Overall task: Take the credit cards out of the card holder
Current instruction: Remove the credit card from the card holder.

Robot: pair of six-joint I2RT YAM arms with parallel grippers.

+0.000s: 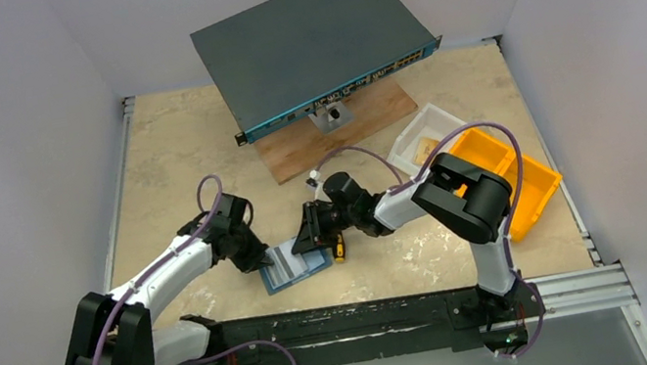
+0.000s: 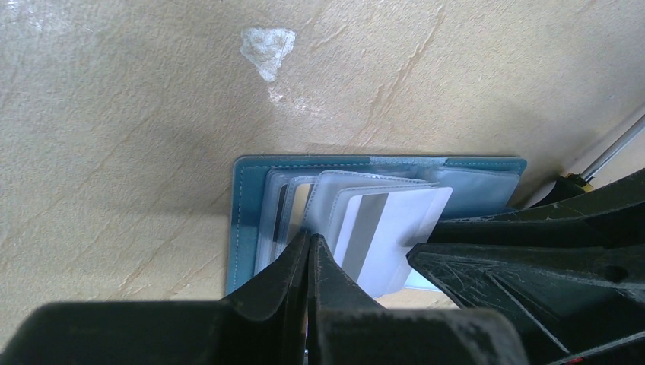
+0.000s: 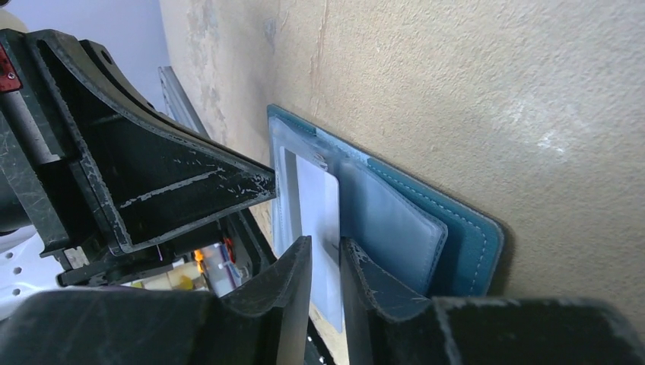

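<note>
Open teal card holder (image 1: 296, 266) lies flat between both grippers. Left gripper (image 2: 308, 245), fingers closed, pins its left half; right gripper (image 3: 325, 255) straddles a white card (image 2: 392, 224) sticking out rightward toward it.

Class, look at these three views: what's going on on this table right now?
Two robot arms are working on an open teal card holder lying flat on the table. The left gripper, fingers shut, presses on its sleeves. The right gripper straddles a white card that sticks partly out of its slot; whether it grips it is unclear.
</note>
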